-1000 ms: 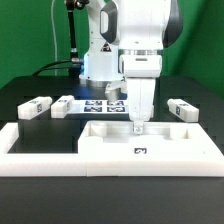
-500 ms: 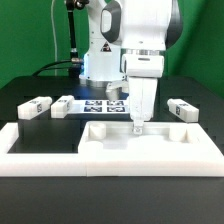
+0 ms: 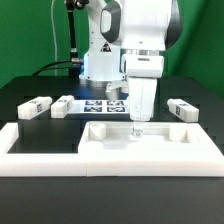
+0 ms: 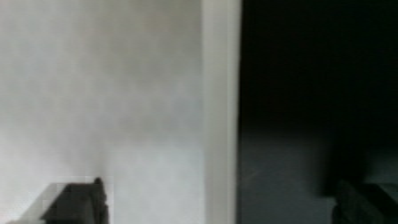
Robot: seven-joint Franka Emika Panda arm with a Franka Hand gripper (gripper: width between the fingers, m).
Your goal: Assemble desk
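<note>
Desk top (image 3: 170, 152) is laid flat, legs (image 3: 36, 107) behind it are not yet fitted, nothing is held by the open gripper (image 3: 137, 130).

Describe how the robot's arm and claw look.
The glossy white arm with rounded shells has a dark grey joint band near its top and a bluish-lit base. A black cable runs beside it. Its claw is a boxy white body with two slim pale fingers; the wrist view shows dark fingertips.
</note>
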